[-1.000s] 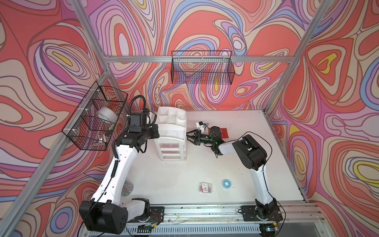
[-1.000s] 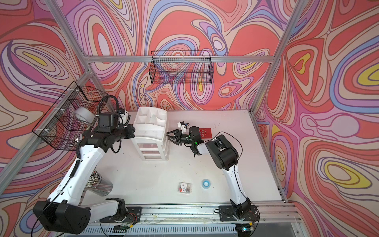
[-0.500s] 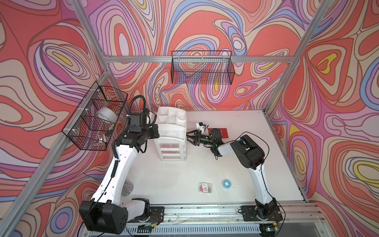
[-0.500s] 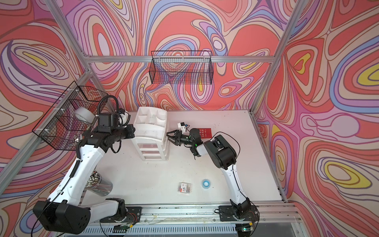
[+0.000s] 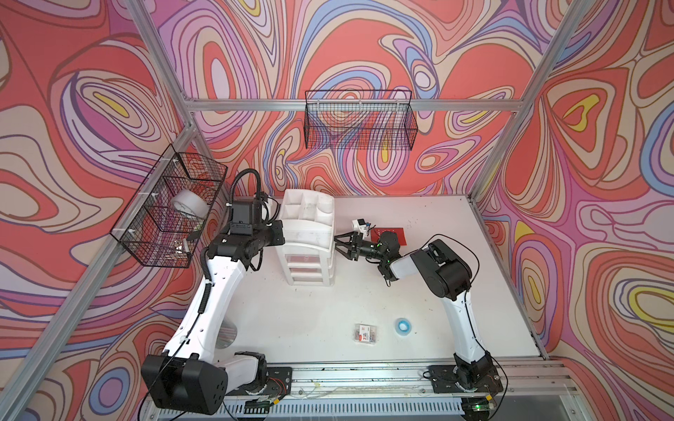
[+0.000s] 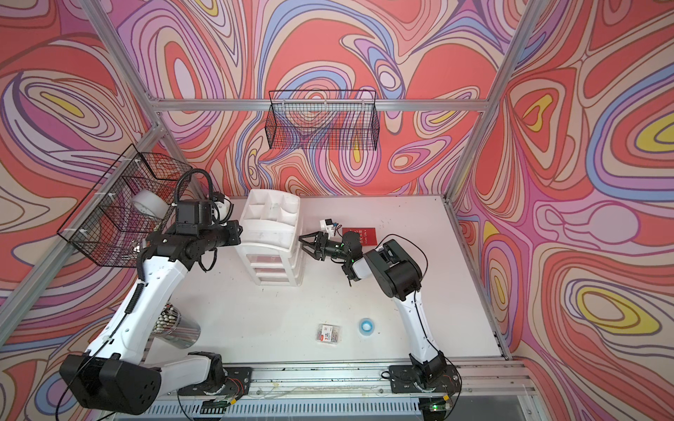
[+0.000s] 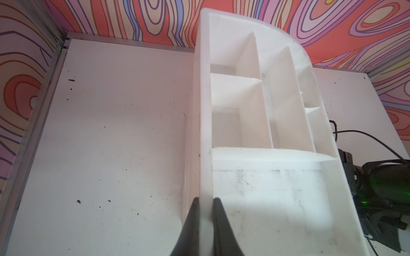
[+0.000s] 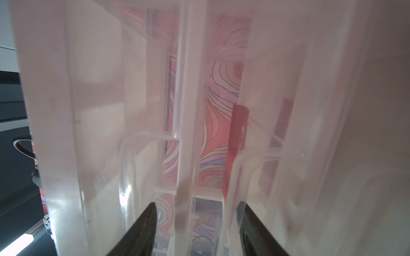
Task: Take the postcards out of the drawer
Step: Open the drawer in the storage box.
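- Left wrist view looks down at a slant on the left gripper (image 7: 205, 205). Its jaws are pressed onto the thin rear wall of the white drawer unit (image 7: 255, 155), pinching the rim of its open top tray.
- In both top views I read the desk (image 5: 291, 320) (image 6: 255, 320) as a clock with twelve at the back wall. The drawer unit (image 5: 310, 233) (image 6: 271, 233) stands at about eleven o'clock from the middle, its clear drawer fronts facing three.
- The right gripper (image 5: 341, 248) (image 6: 307, 247) (image 8: 198, 207) is at the unit's three o'clock side with its jaws spread wide. In the right wrist view an upright clear rib of the unit stands between them, unclamped. I cannot tell whether a tip touches the plastic.
- One loose postcard (image 5: 392, 235) (image 6: 364, 235) lies flat on the desk at three o'clock from the unit. It is just behind the right wrist, which hides part of it.
- The stored postcards (image 5: 308, 259) (image 6: 271, 259) (image 8: 238, 133) are inside the unit. Red shows through the upper two side windows in both top views and through the cloudy drawer fronts in the right wrist view.
- A small clear packet (image 5: 365, 333) (image 6: 329, 333) lies at five o'clock from the unit. A blue ring (image 5: 403, 325) (image 6: 366, 325) sits near its three o'clock side, not touching it.
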